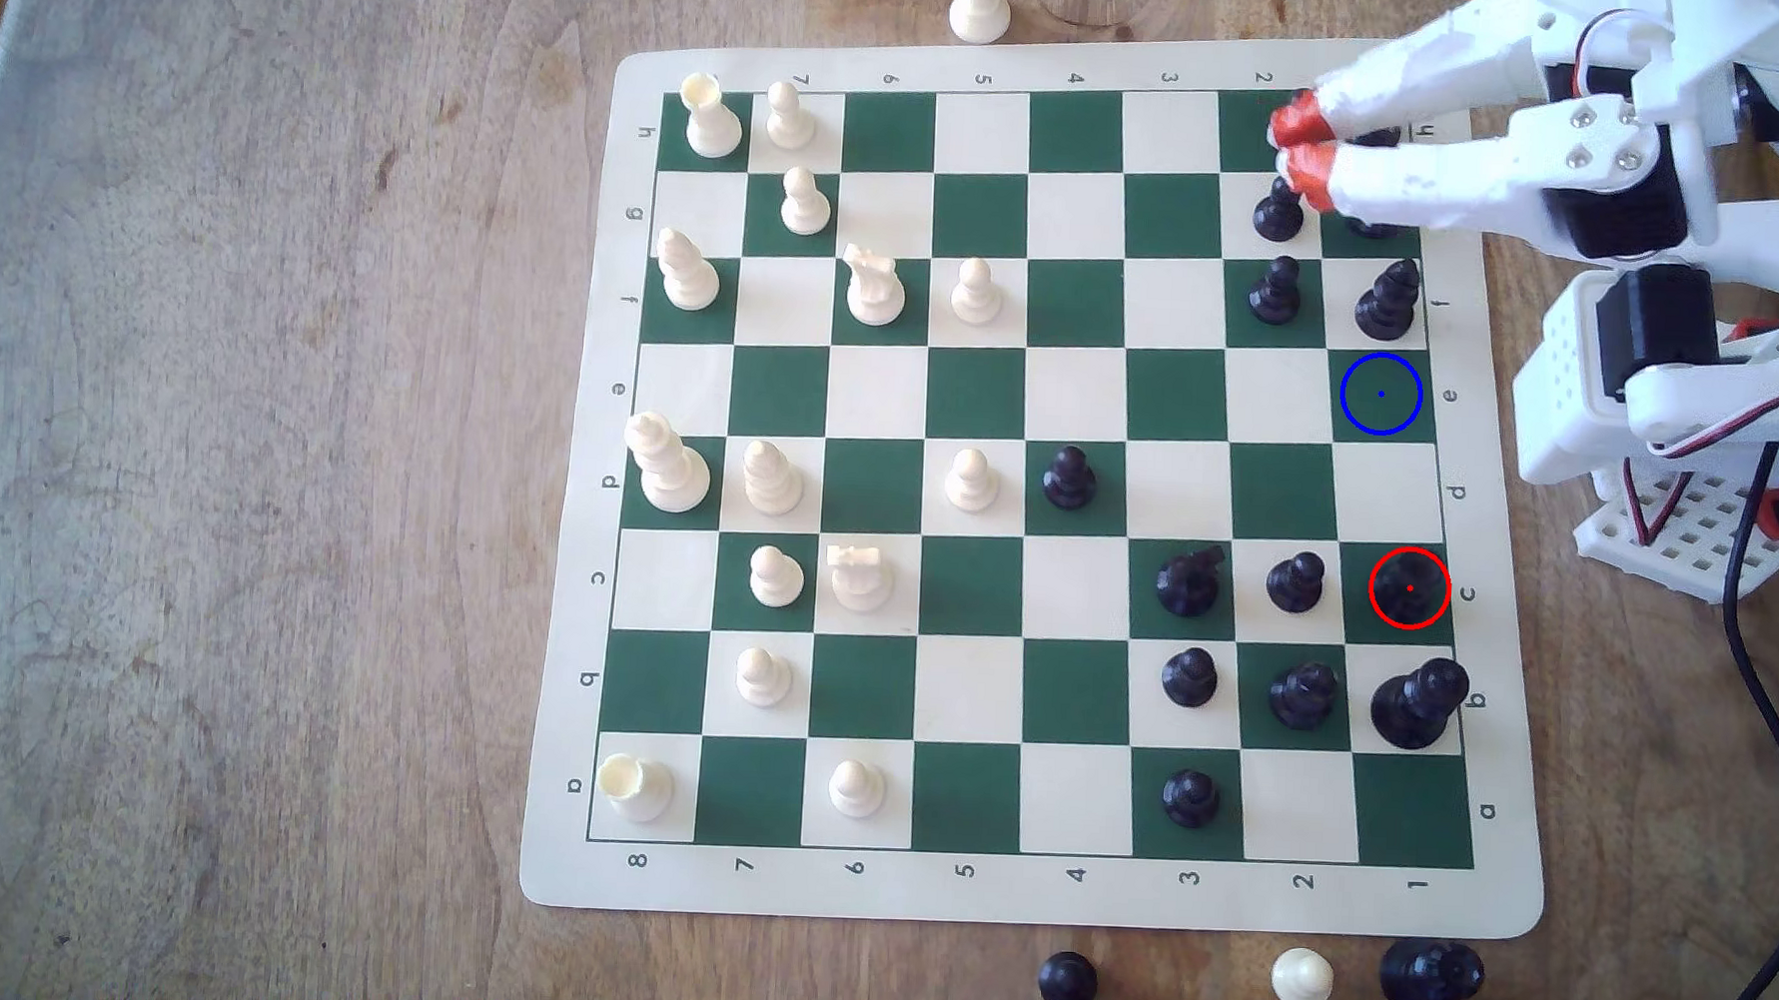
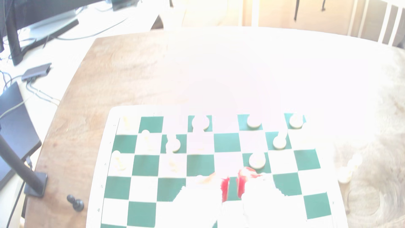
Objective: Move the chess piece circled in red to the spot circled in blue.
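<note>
1. Tool (image 1: 1295,149) status: the red-tipped fingers stand nearly together with only a narrow gap and carry nothing. In the exterior view the tool hangs over the board's upper right corner, well apart from the target.
2. Chess piece (image 1: 1409,588) location: it stands upright inside the red ring, on the file-1 column along the exterior view's right edge of the board (image 1: 1055,891).
3. Spot (image 1: 1381,394) location: a vacant green square with a blue ring, in the same column, one vacant square between it and the piece.
4. Hazard, approach: the arm must swing past the black pawns (image 1: 1278,211) and the taller black piece (image 1: 1389,299) under it. A low sweep would likely topple them.
5. Hazard, grasp: the big black piece (image 1: 1417,705) stands on the adjoining square and a black pawn (image 1: 1295,583) is just beside. Fingers spread too wide may knock either.
6. Hazard, sensing: the wrist view is heavily washed out, so alignment judged there is unreliable.
7. Hazard, placement: a narrow top offers little grip; the piece may slip or tilt on release.
</note>
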You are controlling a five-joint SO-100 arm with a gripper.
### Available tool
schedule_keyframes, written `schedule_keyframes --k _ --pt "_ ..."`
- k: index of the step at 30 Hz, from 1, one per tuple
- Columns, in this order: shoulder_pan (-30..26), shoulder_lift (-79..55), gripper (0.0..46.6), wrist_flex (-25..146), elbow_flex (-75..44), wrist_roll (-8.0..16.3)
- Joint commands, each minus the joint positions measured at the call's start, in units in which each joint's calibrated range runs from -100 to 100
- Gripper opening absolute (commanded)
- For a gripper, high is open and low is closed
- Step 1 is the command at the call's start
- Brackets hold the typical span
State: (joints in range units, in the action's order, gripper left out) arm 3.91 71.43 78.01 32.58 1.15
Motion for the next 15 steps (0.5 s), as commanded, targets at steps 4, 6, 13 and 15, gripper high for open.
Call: schedule_keyframes --k 4,6,13,15 --pt "-10.4 -5.5 2.4 15.8 -6.4 -0.3" --pt "-13.1 -6.1 3.1 18.0 -5.8 -0.1" --pt "-18.3 -5.6 7.4 15.8 7.3 -0.4" --pt "-18.8 -5.2 9.4 15.5 10.1 -1.0"
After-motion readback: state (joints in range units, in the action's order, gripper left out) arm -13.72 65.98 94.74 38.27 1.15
